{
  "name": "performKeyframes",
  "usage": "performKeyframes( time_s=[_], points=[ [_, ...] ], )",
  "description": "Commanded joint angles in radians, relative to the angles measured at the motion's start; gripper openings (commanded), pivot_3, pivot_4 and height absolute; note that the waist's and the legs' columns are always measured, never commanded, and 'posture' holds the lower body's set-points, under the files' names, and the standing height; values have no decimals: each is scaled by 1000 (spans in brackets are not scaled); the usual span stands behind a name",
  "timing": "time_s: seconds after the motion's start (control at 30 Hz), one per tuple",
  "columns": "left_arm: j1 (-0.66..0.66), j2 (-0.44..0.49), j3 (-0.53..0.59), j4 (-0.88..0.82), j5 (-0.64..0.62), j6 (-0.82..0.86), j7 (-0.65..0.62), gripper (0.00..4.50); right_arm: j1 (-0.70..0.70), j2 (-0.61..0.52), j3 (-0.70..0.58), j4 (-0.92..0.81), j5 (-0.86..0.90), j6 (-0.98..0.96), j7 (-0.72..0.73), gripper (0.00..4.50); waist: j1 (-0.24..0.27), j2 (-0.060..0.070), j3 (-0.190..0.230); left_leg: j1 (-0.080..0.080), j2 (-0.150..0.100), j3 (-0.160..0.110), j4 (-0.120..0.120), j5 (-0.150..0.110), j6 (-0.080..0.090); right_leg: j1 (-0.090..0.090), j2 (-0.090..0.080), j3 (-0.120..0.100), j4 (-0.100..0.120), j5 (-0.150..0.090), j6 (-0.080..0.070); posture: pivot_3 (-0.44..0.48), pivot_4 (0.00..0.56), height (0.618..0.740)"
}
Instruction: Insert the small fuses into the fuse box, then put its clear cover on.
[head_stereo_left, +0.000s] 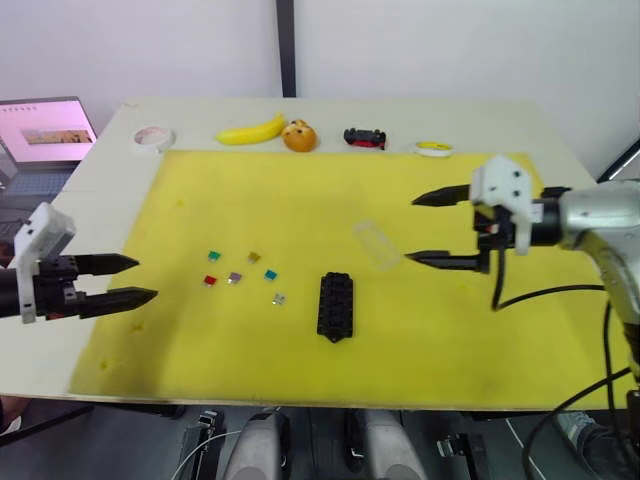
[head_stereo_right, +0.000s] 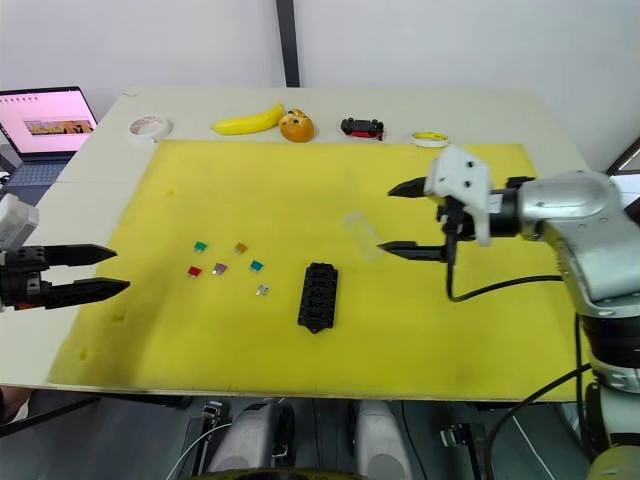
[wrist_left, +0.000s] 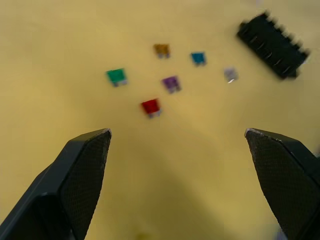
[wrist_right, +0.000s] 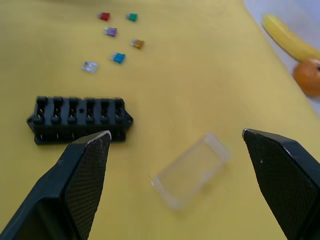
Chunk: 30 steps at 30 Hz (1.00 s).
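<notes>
Here's the small black rectangular plastic fuse box (head_stereo_left: 335, 305), slotted top facing up, sitting on the yellow foam mat (head_stereo_left: 300, 190), every slot empty. Just to its left lie six tiny translucent blade fuses, scattered loose: green fuse (head_stereo_left: 214, 256), brown fuse (head_stereo_left: 254, 257), red fuse (head_stereo_left: 210, 281), purple fuse (head_stereo_left: 234, 278), teal fuse (head_stereo_left: 270, 274), and the grey-white fuse (head_stereo_left: 278, 298) nearest the box. Up and to the right of the box rests the clear rectangular plastic cover (head_stereo_left: 376, 244), lying flat on the mat, apart from the box. The right gripper (head_stereo_left: 432, 229) hovers beside that cover, fingers spread wide, holding nothing. Well left of the fuses, at the mat's edge, the left gripper (head_stereo_left: 136, 280) is parted too, and empty.
</notes>
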Motion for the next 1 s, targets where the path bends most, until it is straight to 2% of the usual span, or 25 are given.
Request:
performKeyframes(
  time_s=[0.03, 0.17, 0.23, 0.3, 0.43, 0.6, 0.7, 0.77, 0.83, 1.0],
  points=[
    [-70, -12, 61, -18, -132, 209, 92, 4500, -54, 32, 11, -66, 19, -9, -12, 4465, 0, 0, 0, 0, 0, 0, 0, 0, 0, 0, 0, 0, 0, 0, 0, 0, 150, 737],
    [-158, -84, 88, 6, -203, 395, 257, 4500, -59, 79, 75, -94, 2, -32, -7, 4465, 1, -1, 0, 0, 0, -2, 1, 0, 0, 1, 0, 0, 2, 0, 0, 0, 150, 737],
    [-219, -158, 147, 50, -232, 574, 365, 4500, -83, 110, 107, -93, -3, -32, -12, 4465, 1, -1, 0, 1, -1, -2, 1, 0, 0, 1, 0, 0, 2, 0, 0, 0, 150, 737],
    [-234, -191, 180, 71, -276, 644, 441, 4500, -101, 129, 118, -91, 5, -26, -9, 4465, 1, -1, 0, 1, -2, -2, 1, 0, 0, 1, 0, 0, 3, 0, 0, 0, 150, 737],
    [-106, -155, 179, 125, -528, 646, 615, 4500, -188, 176, 156, -44, -3, -54, 24, 4465, -8, -2, -1, 1, -1, -2, 1, 0, 0, 0, -3, 1, 4, 0, 0, 0, 150, 737],
    [-67, -169, 186, 229, -811, 646, 871, 4500, -287, 220, 216, 38, -66, -99, 47, 4465, 1, -2, -1, 3, 0, -5, 0, 1, -2, 1, -5, 0, 4, -1, -1, 0, 150, 737],
    [-36, -158, 108, 232, -1008, 572, 1008, 3696, -332, 225, 234, 68, -90, -120, 76, 4500, 3, -3, -1, 3, -1, -4, 0, 1, -3, 1, -7, 0, 4, -1, -1, 0, 150, 737],
    [-24, -144, 43, 249, -1150, 487, 1100, 2724, -345, 230, 240, 69, -89, -112, 87, 4500, 4, -3, -1, 3, -1, -5, 0, 1, -7, 1, -8, 0, 4, -1, -1, 0, 150, 737],
    [-50, -157, -10, 279, -1222, 426, 1173, 2724, -357, 241, 243, 66, -85, -95, 89, 4500, 2, -3, -1, 3, -1, -5, 0, 0, -10, 1, -8, 0, 3, -1, -2, 0, 150, 737],
    [-114, -202, -70, 331, -1230, 407, 1231, 2724, -375, 263, 247, 68, -94, -78, 79, 4500, -2, -3, -1, 3, -1, -4, -1, 1, -11, 1, -7, 0, 4, -1, -2, 0, 150, 737]
  ],
)
